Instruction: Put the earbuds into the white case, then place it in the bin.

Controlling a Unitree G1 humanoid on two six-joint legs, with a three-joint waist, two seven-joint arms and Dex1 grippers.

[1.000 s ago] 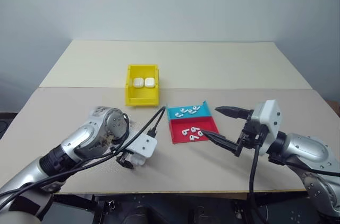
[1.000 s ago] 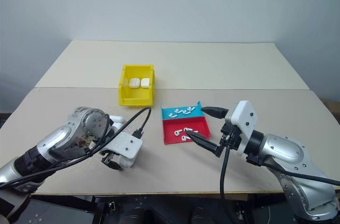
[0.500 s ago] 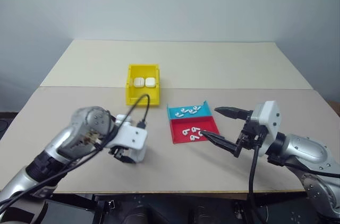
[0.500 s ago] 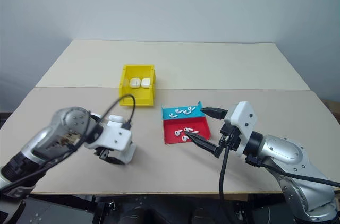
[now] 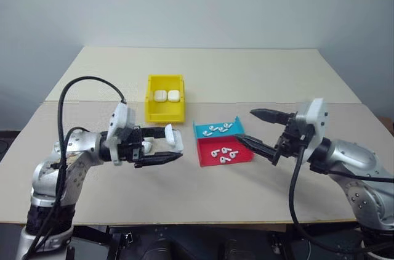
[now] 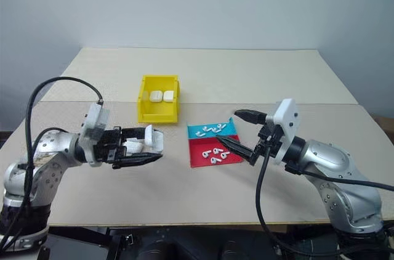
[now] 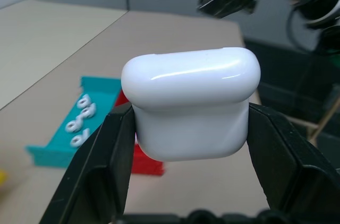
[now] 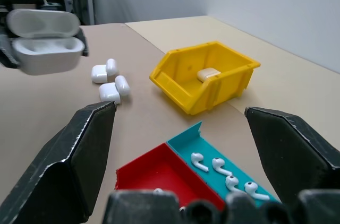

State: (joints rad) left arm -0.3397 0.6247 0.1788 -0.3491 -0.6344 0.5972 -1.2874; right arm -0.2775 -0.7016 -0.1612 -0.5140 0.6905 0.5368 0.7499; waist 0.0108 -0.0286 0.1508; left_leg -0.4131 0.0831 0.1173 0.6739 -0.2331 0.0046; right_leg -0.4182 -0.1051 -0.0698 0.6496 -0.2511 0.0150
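A small glossy white hinged case (image 7: 191, 102), lid open, is clamped level in the left gripper (image 5: 165, 146), presumably for loading; the right gripper (image 5: 253, 128) is spread empty above the tiny white plastic earbuds (image 5: 223, 154).

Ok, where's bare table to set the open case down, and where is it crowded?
Bare table lies along the near edge, between the left gripper holding the open white case and the red tray. The far half beyond the yellow bin is also bare. It is crowded at the blue tray and red tray, and at the spare cases beside the left gripper.
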